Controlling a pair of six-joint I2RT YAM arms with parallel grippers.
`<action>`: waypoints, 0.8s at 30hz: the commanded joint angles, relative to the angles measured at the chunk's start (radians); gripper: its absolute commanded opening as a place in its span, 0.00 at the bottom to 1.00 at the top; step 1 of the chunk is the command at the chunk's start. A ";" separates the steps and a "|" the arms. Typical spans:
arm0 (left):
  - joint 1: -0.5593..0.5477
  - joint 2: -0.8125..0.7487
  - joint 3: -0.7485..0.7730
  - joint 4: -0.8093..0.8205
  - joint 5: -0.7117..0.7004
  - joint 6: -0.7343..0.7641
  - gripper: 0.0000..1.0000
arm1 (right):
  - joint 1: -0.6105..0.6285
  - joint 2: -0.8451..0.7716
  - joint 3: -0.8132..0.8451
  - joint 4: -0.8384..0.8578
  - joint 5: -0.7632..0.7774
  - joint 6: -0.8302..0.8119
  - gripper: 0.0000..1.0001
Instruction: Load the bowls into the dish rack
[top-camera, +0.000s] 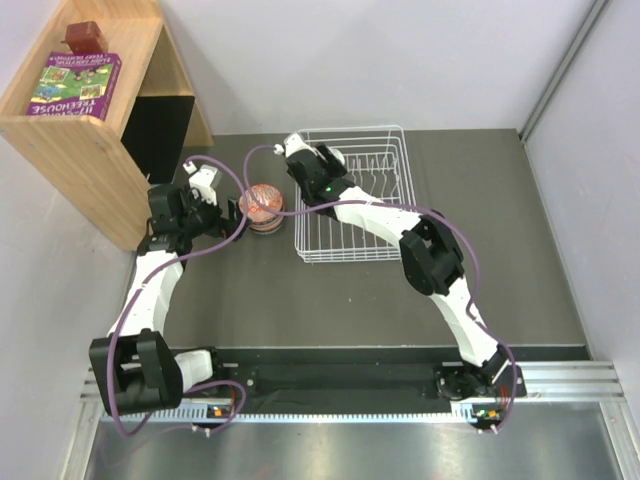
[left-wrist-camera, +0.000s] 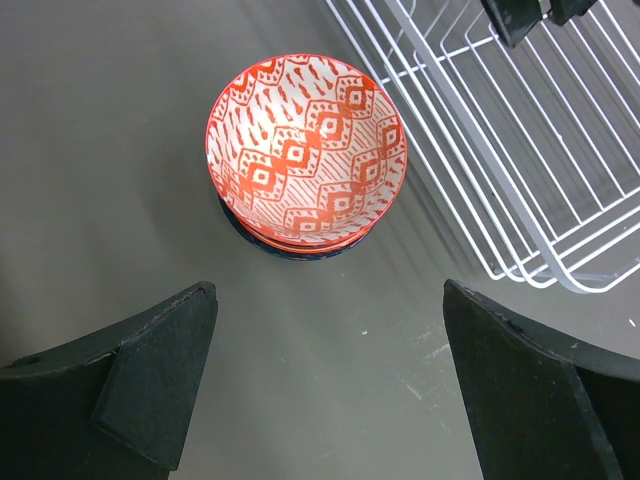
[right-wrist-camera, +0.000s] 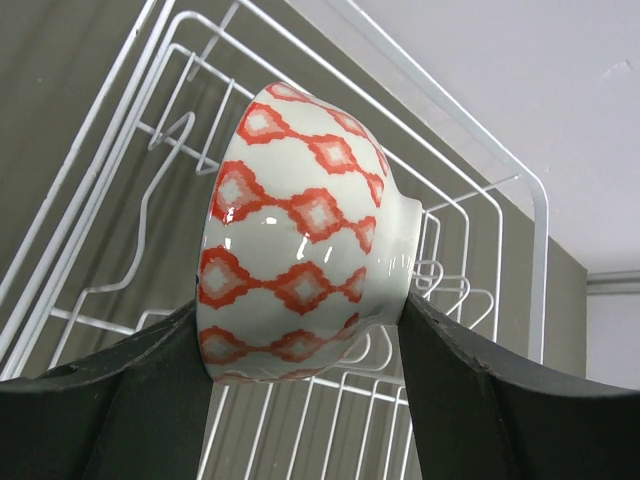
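Note:
A stack of bowls (top-camera: 263, 205) sits on the table just left of the white wire dish rack (top-camera: 352, 200). In the left wrist view the top bowl (left-wrist-camera: 306, 150) is red-and-white patterned, with an orange-red and a dark blue rim showing beneath it. My left gripper (left-wrist-camera: 330, 400) is open and empty, hovering short of the stack; it also shows in the top view (top-camera: 215, 187). My right gripper (right-wrist-camera: 300, 305) is shut on a red-and-white diamond-patterned bowl (right-wrist-camera: 300, 230), held on its side above the rack (right-wrist-camera: 470, 250). In the top view the right gripper (top-camera: 296, 150) is over the rack's far left corner.
A wooden shelf (top-camera: 90, 140) holding a purple book (top-camera: 75, 85) stands at the far left, close to my left arm. Walls close in behind and to the right of the rack. The rack's left rim (left-wrist-camera: 480, 150) runs just right of the stack.

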 joint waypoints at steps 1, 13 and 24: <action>0.008 -0.031 0.010 0.022 0.023 0.005 0.99 | 0.026 -0.005 0.060 0.034 0.002 0.029 0.00; 0.006 -0.028 0.010 0.025 0.026 0.005 0.99 | 0.026 0.029 0.077 0.002 -0.028 0.038 0.48; 0.008 -0.025 0.002 0.027 0.027 0.005 0.99 | 0.027 0.043 0.105 -0.004 -0.021 0.021 0.99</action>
